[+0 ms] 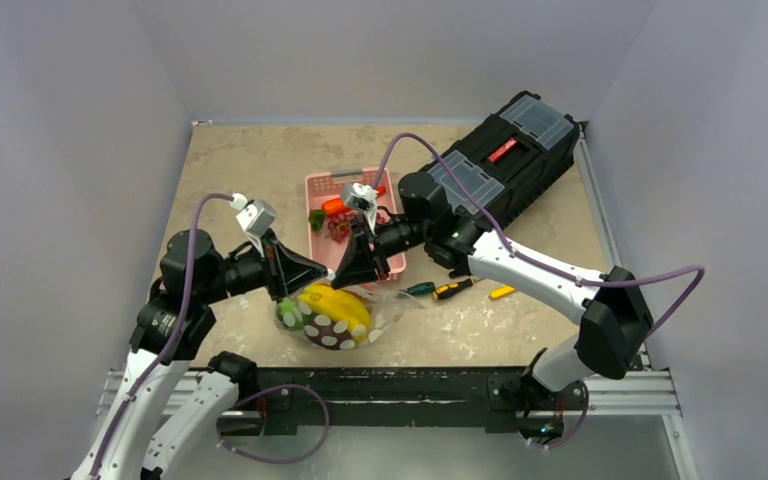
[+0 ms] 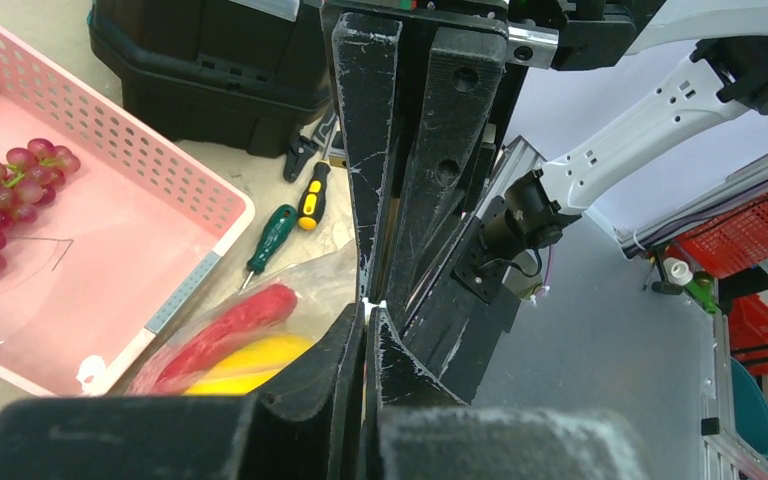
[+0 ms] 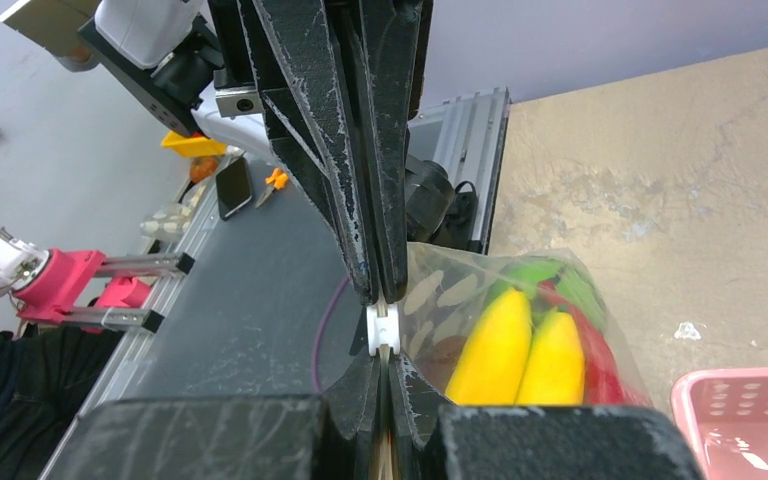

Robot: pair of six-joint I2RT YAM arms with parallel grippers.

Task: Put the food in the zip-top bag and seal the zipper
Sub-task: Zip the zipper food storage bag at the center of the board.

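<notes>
The zip-top bag (image 1: 338, 318) hangs just above the table near the front edge, holding the yellow banana bunch (image 3: 520, 345), a red piece (image 2: 230, 330) and green pieces (image 3: 535, 272). My left gripper (image 1: 320, 273) and right gripper (image 1: 340, 278) meet tip to tip over the bag's mouth. Both are shut on the zipper strip, with its white slider (image 3: 383, 330) between their tips; the slider also shows in the left wrist view (image 2: 372, 302). Dark-red grapes (image 2: 5, 195), an orange carrot (image 1: 335, 207) and a green piece (image 1: 316, 218) lie in the pink basket (image 2: 175, 170).
A black toolbox (image 1: 505, 160) stands at the back right, behind the right arm. Green-handled (image 1: 420, 288), yellow-and-black (image 1: 452, 290) and yellow-handled (image 1: 501, 292) screwdrivers lie on the table just right of the bag. The pink basket (image 1: 322, 183) sits directly behind the grippers.
</notes>
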